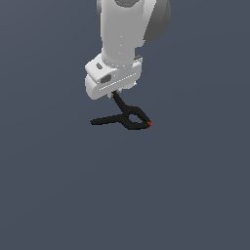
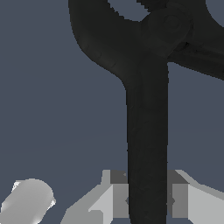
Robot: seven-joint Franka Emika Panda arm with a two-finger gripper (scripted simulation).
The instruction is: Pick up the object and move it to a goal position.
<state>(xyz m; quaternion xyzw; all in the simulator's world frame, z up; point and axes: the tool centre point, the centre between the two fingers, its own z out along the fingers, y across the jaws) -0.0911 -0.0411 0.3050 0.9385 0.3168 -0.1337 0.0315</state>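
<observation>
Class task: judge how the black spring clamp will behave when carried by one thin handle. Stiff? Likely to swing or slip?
The spring clamp looks rigid, probably holding its shape. The pincer grips just one thin handle, with the jaws hanging off to the side, so it may pivot or swing. Its smooth narrow handle could slip if moved quickly.

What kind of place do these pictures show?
Most likely a bare simulated test scene, not a real room: a flat, featureless grey-blue ground, a smoothly rendered white arm, and only a black spring clamp held by one handle in the tool.
</observation>
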